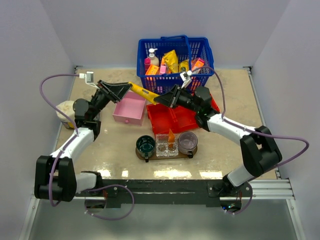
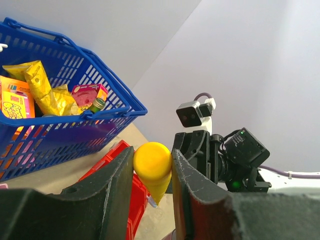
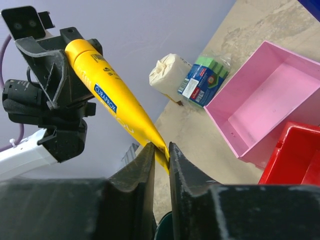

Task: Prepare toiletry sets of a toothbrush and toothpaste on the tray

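Note:
A yellow toothpaste tube [image 1: 142,92] hangs in the air between my two grippers, above the pink box and the red bin. My left gripper [image 1: 127,88] is shut on its thick round end [image 2: 152,161]. My right gripper [image 1: 160,98] is shut on its flat crimped end [image 3: 161,151]. The tube's labelled body shows in the right wrist view [image 3: 112,97]. The dark wooden tray [image 1: 165,156] lies in front of the bin with cups on it. A small orange tube [image 1: 171,135] stands in the clear cup. I see no toothbrush.
A blue basket [image 1: 175,57] of packets stands at the back. Below the tube are a pink box [image 1: 129,111] and a red bin [image 1: 172,119]. On the tray stand a green cup [image 1: 145,145], clear cups [image 1: 166,145] and a purple cup [image 1: 187,142]. A white bag [image 1: 65,110] lies at the left.

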`<state>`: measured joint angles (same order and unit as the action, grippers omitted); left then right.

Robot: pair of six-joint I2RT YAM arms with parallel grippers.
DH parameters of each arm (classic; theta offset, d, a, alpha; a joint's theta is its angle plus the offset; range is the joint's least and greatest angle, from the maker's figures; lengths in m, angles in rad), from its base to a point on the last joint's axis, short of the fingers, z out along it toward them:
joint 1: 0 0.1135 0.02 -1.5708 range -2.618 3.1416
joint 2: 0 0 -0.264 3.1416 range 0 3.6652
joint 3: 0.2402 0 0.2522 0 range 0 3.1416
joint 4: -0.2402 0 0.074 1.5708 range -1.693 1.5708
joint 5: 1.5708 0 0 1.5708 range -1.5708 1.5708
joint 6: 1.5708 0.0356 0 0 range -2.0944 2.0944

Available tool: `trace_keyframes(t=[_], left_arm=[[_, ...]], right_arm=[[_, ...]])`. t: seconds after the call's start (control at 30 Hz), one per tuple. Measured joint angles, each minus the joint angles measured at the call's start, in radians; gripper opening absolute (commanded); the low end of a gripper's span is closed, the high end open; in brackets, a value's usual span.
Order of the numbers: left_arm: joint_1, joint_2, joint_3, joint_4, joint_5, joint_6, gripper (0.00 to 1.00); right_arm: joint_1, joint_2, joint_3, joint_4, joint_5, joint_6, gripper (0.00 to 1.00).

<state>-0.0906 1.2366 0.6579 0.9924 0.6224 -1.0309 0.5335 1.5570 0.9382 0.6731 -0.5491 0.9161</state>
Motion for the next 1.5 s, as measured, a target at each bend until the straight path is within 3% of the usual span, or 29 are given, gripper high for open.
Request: trace_keyframes(t=[0.27,0.57,0.73,0.77,0.87,1.07,1.3,1.5], left_arm=[[0.005,0.0,0.0,0.031,-0.002,-0.01,0.0],[0.005,0.02,0.004,0.05,-0.002,-0.024,0.0],[0.005,0.035,0.016,0.016,-0.006,0.001,0.22],[0.005,0.04,0.02,0.008,-0.006,0.005,0.32],[0.005,0.056,0.029,-0.019,-0.005,0.026,0.48],[0.002,0.081,0.035,-0.13,0.002,0.123,0.67],[0.002,0.075,0.061,-0.246,-0.011,0.246,0.73],[0.002,0.027,0.096,-0.362,-0.044,0.351,0.74]], right_arm=[[-0.002,-0.027,-0.008,0.024,-0.002,-0.001,0.0],[-0.005,-0.045,-0.01,0.03,-0.012,-0.019,0.0],[-0.006,-0.051,-0.011,0.019,-0.013,-0.027,0.0],[-0.006,-0.056,-0.013,0.01,-0.013,-0.03,0.0],[-0.006,-0.082,-0.014,-0.029,-0.011,-0.046,0.0],[0.001,-0.181,-0.017,-0.109,0.019,-0.098,0.0],[0.001,-0.248,-0.017,-0.235,0.069,-0.177,0.0],[0.001,-0.248,0.01,-0.442,0.122,-0.264,0.0]])
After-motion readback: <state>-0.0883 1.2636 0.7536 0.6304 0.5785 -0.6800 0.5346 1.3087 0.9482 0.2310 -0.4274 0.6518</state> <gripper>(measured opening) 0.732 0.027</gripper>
